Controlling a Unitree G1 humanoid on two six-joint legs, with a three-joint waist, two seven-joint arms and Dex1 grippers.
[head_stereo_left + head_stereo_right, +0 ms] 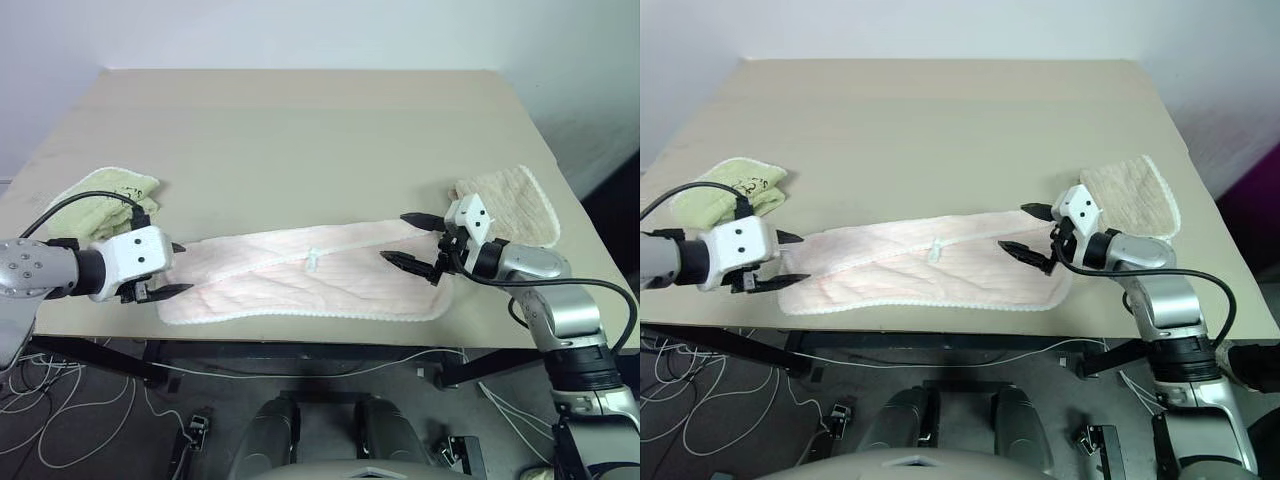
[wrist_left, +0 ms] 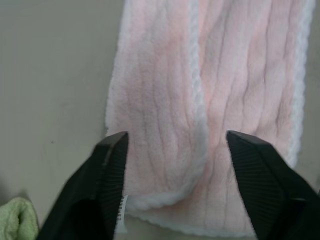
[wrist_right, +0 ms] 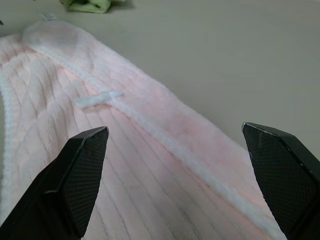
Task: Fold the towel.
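We see the pale pink towel point(image 1: 310, 282) lying folded lengthwise into a long strip across the near part of the table point(image 1: 300, 130), from about 8 o'clock to 4 o'clock of the tabletop, close to the near edge. Its small white tag point(image 1: 314, 260) sits near the middle of the strip on the stitched edge.

At the strip's 9 o'clock end, our left gripper point(image 1: 178, 268) has its fingers spread and holds nothing; the head views show it just at the towel's end. The left wrist view adds what the head views cannot: the two layers of the fold, with the upper layer's white edging point(image 2: 197, 95) running along the lower layer, and the towel lying between and beyond the black fingertips point(image 2: 112, 165) without being pinched.

At the 3 o'clock end, our right gripper point(image 1: 410, 240) is also spread wide and empty, hovering over the towel. Its wrist view shows the tag close up and the stitched seam running diagonally.

A light green towel point(image 1: 105, 200) lies folded at 9 o'clock of the table, a beige towel point(image 1: 510, 205) at 3 o'clock, just beside the pink strip's end.
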